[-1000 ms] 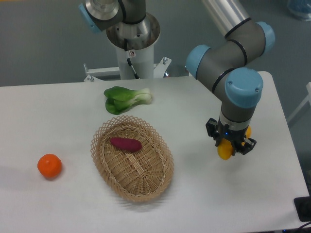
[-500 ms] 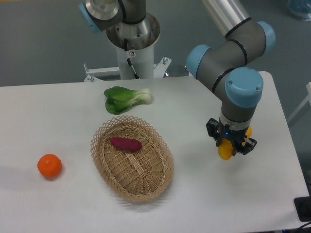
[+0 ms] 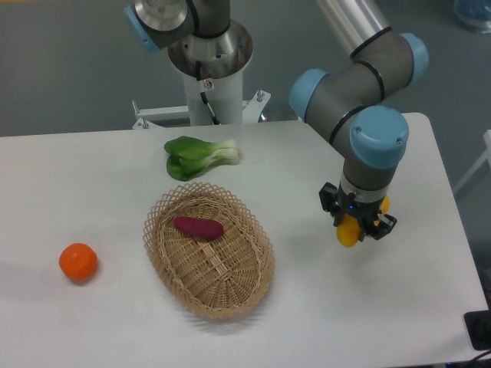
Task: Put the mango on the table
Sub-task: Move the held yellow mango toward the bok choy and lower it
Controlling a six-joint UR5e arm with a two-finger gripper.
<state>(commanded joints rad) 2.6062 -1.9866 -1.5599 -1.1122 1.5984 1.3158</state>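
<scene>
Your gripper (image 3: 352, 230), right of centre, clamps the mango (image 3: 347, 232) above the table (image 3: 92, 184); released high, it may roll.

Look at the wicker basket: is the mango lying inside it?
No, the mango is in the gripper over the table; the basket holds only a purple sweet potato.

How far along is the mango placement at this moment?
Partly done: the smooth yellow-orange mango is out of the woven wicker basket, which holds only the purple sweet potato. In hand: the pincer grips the mango high over the white table, right of the basket. Left: setting it down, opening, withdrawing.
</scene>
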